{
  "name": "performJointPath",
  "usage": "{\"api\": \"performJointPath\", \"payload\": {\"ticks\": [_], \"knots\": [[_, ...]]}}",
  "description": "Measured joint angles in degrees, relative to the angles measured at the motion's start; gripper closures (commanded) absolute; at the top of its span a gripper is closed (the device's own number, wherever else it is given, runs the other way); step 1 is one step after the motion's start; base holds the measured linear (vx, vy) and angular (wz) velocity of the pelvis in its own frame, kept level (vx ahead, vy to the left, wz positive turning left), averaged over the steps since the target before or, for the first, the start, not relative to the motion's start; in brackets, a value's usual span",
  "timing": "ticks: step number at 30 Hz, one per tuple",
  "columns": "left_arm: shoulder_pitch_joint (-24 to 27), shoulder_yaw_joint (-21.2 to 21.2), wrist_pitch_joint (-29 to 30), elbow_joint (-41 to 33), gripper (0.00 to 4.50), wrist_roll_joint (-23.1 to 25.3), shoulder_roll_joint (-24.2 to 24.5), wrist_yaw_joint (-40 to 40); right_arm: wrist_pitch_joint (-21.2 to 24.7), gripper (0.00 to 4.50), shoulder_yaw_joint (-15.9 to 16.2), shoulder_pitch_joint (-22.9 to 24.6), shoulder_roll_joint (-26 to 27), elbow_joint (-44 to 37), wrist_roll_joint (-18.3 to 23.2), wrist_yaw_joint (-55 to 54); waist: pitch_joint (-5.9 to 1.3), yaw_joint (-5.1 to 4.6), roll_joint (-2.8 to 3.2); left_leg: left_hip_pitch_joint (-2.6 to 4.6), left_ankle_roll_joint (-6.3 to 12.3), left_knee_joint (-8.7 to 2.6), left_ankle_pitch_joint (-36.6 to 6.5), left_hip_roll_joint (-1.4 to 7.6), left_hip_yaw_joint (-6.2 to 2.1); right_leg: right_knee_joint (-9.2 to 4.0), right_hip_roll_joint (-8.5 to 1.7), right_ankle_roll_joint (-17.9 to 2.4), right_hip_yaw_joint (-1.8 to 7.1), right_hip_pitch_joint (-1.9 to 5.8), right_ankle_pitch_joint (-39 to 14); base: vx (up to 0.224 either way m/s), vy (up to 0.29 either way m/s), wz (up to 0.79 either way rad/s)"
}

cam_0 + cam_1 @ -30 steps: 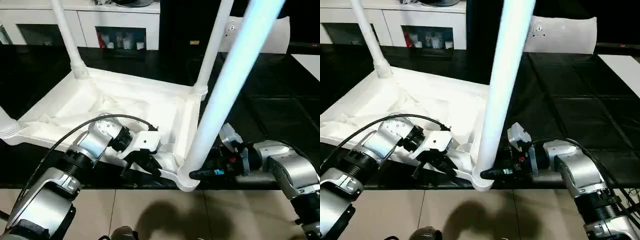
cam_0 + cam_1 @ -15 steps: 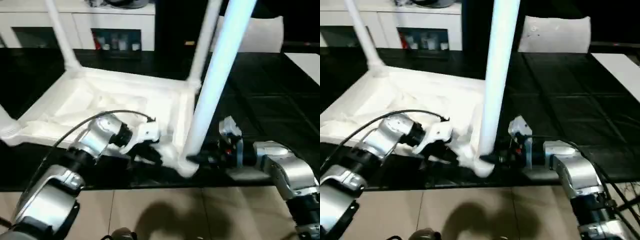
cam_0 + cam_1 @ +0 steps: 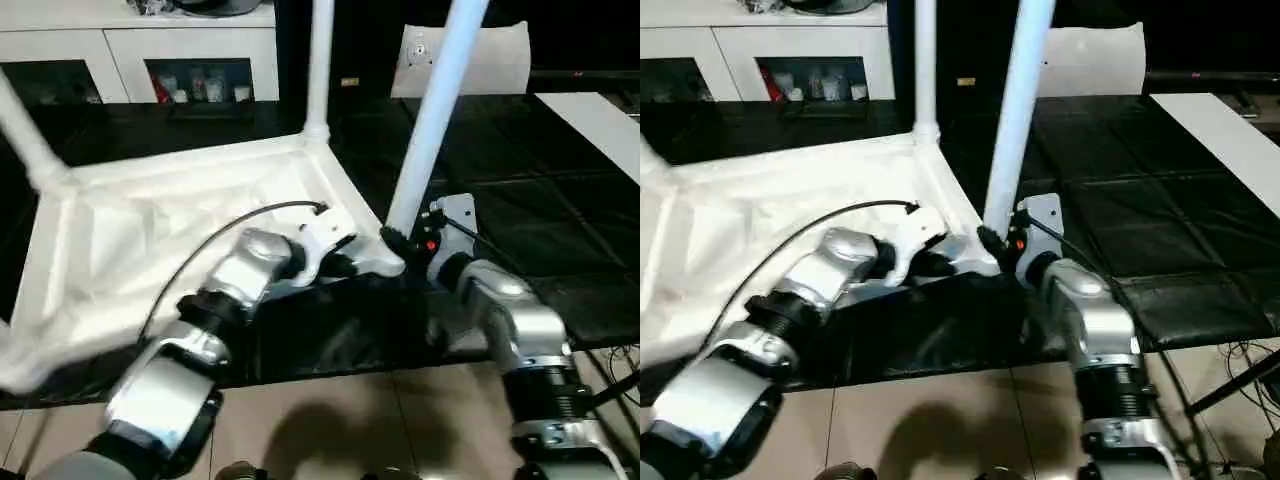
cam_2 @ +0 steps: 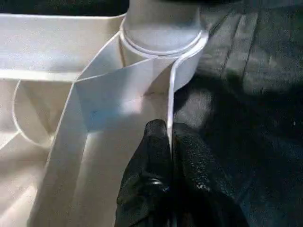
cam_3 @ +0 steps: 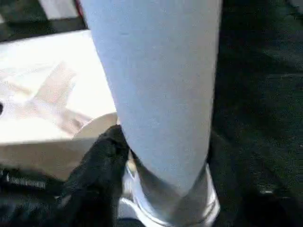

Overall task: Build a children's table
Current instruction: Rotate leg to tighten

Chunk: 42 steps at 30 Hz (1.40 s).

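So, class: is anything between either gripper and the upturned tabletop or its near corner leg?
Nothing visible. The left gripper is pinched shut directly on the tabletop's rim beside the corner socket. The right gripper sits at the base of the near leg, one finger against it.

We note two silver, ribbed forearms, each ending in a white wrist housing. A black cable (image 3: 240,222) loops along the left forearm (image 3: 225,295). The right wrist module (image 3: 440,228) carries small red markings.
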Motion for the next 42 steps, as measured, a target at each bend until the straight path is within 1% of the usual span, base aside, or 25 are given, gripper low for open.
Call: {"api": "performJointPath", "payload": {"ticks": [1,2,4,5,7,8,9,12,14,16,18,19,20,21,22,23,24,27,33,35,36,39,40,42], "knots": [[0.0,0.0,-0.2,0.0,4.50,0.0,0.0,-0.1,-0.3,1.75,0.0,0.1,0.0,-0.1,0.0,0.0,0.00,0.02,0.00,-0.01,0.02,-0.01,0.0,0.00,0.00,-0.02,0.00,0.0,-0.01,0.00,0.0,0.000,0.000,0.00],[0.0,0.0,-0.4,0.0,4.50,0.0,0.0,-0.3,-0.6,1.44,0.0,0.4,0.0,-0.3,0.0,0.1,0.00,0.06,0.01,-0.02,0.03,-0.04,0.0,0.00,0.00,-0.03,0.00,0.0,-0.02,-0.02,0.0,0.000,0.000,0.00],[0.0,-0.3,-1.0,-0.1,4.50,0.0,0.5,-1.9,-1.2,1.39,0.1,1.5,-0.5,-1.4,0.1,2.1,0.02,0.18,0.02,-0.04,0.03,-0.10,0.0,0.02,0.00,-0.04,0.02,0.0,-0.04,-0.05,0.0,0.000,0.000,0.00],[0.2,-0.7,-2.0,-0.3,4.50,0.0,1.2,-3.2,-1.3,1.27,0.5,2.3,-1.4,-2.4,0.3,4.0,0.03,0.18,0.05,-0.05,0.03,-0.16,0.0,0.02,0.00,-0.05,0.03,0.0,-0.04,-0.07,0.0,0.000,0.000,0.00],[0.5,-0.7,-3.0,-0.4,4.50,0.0,1.7,-4.3,-1.4,1.27,0.9,2.9,-2.3,-2.9,0.5,5.7,0.03,0.17,0.05,-0.05,0.03,-0.17,0.0,0.04,0.00,-0.05,0.05,0.0,-0.05,-0.08,0.0,0.000,0.000,0.00],[0.6,-0.9,-3.5,-0.5,4.50,0.0,2.1,-5.0,-1.5,1.08,1.0,3.0,-2.8,-2.9,0.5,6.4,0.04,0.15,0.06,-0.04,0.03,-0.17,0.0,0.05,0.00,-0.04,0.06,0.0,-0.05,-0.09,0.0,0.000,0.000,0.00],[0.9,-1.3,-4.3,-0.9,4.50,0.0,2.8,-5.9,-1.7,0.92,1.6,3.3,-3.9,-3.2,0.7,7.9,0.04,0.16,0.07,-0.04,0.03,-0.17,0.0,0.05,0.00,-0.04,0.06,0.0,-0.05,-0.09,0.0,0.000,0.000,0.00],[2.6,-2.3,-7.2,-3.0,4.50,-0.3,5.8,-11.1,-3.3,0.69,3.8,5.0,-8.6,-4.5,1.4,15.4,0.05,0.32,0.07,-0.03,0.03,-0.18,0.0,0.07,0.00,-0.05,0.07,0.0,-0.05,-0.08,0.0,0.000,0.000,0.00],[3.5,-2.9,-8.8,-4.1,4.50,-0.7,7.7,-14.6,-3.9,0.50,4.7,5.3,-10.3,-4.6,2.0,19.6,0.05,0.44,0.08,-0.02,0.01,-0.17,0.0,0.08,-0.01,-0.01,0.07,0.0,-0.06,-0.08,0.0,0.000,0.000,0.00],[4.5,-3.8,-10.8,-5.5,4.50,-1.1,9.5,-18.6,-4.9,0.36,6.1,5.4,-12.6,-4.9,2.8,24.5,0.07,0.85,0.11,0.00,0.01,-0.15,0.0,0.08,-0.01,-0.01,0.06,0.0,-0.07,-0.03,0.0,0.000,0.000,0.00],[5.1,-5.2,-13.6,-6.6,4.50,-1.3,11.4,-23.3,-5.0,0.36,6.7,5.4,-15.4,-5.0,3.5,30.0,0.07,2.05,0.10,0.00,0.02,-0.12,0.0,0.06,-0.01,-0.03,0.02,0.0,-0.07,0.00,0.0,0.000,0.000,0.00],[5.2,-5.7,-14.6,-6.8,4.50,-1.3,12.1,-25.1,-5.0,0.36,7.0,5.4,-16.3,-5.0,3.9,32.2,0.07,2.36,0.11,0.00,0.02,-0.10,0.0,0.05,-0.01,-0.02,0.00,0.0,-0.07,0.04,0.0,0.000,0.000,0.00],[5.2,-6.3,-15.9,-7.1,4.50,-1.3,12.7,-27.1,-5.0,0.36,7.3,5.4,-17.0,-5.2,4.7,34.7,0.07,2.66,0.10,0.00,0.02,-0.08,0.0,0.05,0.00,-0.02,-0.01,0.0,-0.07,0.06,0.0,0.000,0.000,0.00],[5.2,-6.5,-16.4,-7.2,4.50,-1.4,13.2,-28.1,-5.0,0.36,7.5,5.4,-17.3,-5.5,5.1,35.9,0.07,2.75,0.10,0.00,0.02,-0.07,0.0,0.05,0.00,-0.02,-0.02,0.0,-0.06,0.07,0.0,0.000,0.000,0.00],[5.4,-7.0,-17.0,-8.1,4.50,-1.4,14.1,-30.1,-5.0,0.36,8.4,5.4,-18.1,-6.4,6.2,38.9,0.07,2.88,0.11,0.00,0.02,-0.06,0.0,0.03,0.01,-0.02,-0.04,0.0,-0.06,0.06,0.0,0.000,0.000,0.00],[5.7,-7.4,-17.5,-8.7,4.50,-1.7,14.8,-31.9,-5.0,0.52,9.4,5.5,-19.2,-7.0,7.1,41.9,0.07,3.07,0.11,0.00,0.02,-0.06,0.0,0.03,0.02,-0.01,-0.05,0.0,-0.07,0.06,0.0,0.000,0.000,0.00],[5.8,-7.6,-17.7,-9.0,4.50,-1.9,14.9,-33.0,-5.0,0.52,9.9,5.5,-19.8,-7.2,7.4,43.4,0.07,3.31,0.11,0.00,0.02,-0.06,0.0,0.03,0.02,-0.01,-0.05,0.0,-0.07,0.07,0.0,0.000,0.000,0.00],[6.5,-8.5,-18.2,-10.6,4.50,-2.5,16.0,-36.6,-4.4,0.80,11.9,5.4,-21.6,-7.2,8.6,49.4,0.07,3.83,0.11,-0.01,0.02,-0.06,0.0,0.03,0.02,-0.01,-0.06,0.0,-0.10,0.06,0.0,0.000,0.000,0.00],[6.5,-9.7,-19.3,-11.2,4.50,-2.9,16.8,-40.6,-3.0,1.31,14.5,3.5,-23.7,-7.1,9.5,56.8,0.06,4.51,0.10,0.02,0.04,-0.01,0.0,0.04,0.02,0.09,-0.08,0.0,-0.11,0.08,0.0,0.000,0.000,0.00],[6.5,-10.2,-19.7,-11.6,4.50,-2.9,16.8,-41.5,-2.9,1.48,15.4,3.1,-24.4,-7.1,9.7,58.5,0.06,5.01,0.10,0.02,0.04,0.00,0.0,0.04,0.02,0.09,-0.09,0.0,-0.12,0.08,0.0,0.000,0.000,0.00],[6.5,-10.3,-20.0,-11.7,4.50,-2.9,16.9,-41.7,-2.8,1.63,15.6,3.1,-24.7,-7.1,9.8,59.2,0.07,5.20,0.10,0.01,0.04,0.00,0.0,0.04,0.02,0.09,-0.09,0.0,-0.12,0.08,0.0,0.000,0.000,0.00],[6.5,-10.6,-20.3,-11.7,4.50,-2.9,17.0,-42.5,-2.4,1.77,16.8,3.0,-25.0,-7.1,9.8,60.6,0.06,5.27,0.10,0.01,0.04,0.00,0.0,0.03,0.02,0.09,-0.11,0.0,-0.12,0.08,0.0,0.000,0.000,0.00],[6.5,-10.7,-20.4,-11.7,4.50,-2.9,17.0,-42.6,-2.4,1.93,17.0,3.0,-25.1,-7.1,9.8,60.9,0.06,5.26,0.10,0.01,0.04,0.00,0.0,0.03,0.03,0.09,-0.11,0.0,-0.12,0.08,0.0,0.000,0.000,0.00],[6.5,-10.7,-20.6,-11.7,4.50,-2.9,17.0,-42.7,-2.2,2.10,17.1,3.0,-25.2,-7.1,9.8,61.4,0.06,5.22,0.10,0.02,0.04,0.02,0.0,0.03,0.03,0.10,-0.11,0.0,-0.12,0.08,0.0,0.000,0.000,0.00]]}}
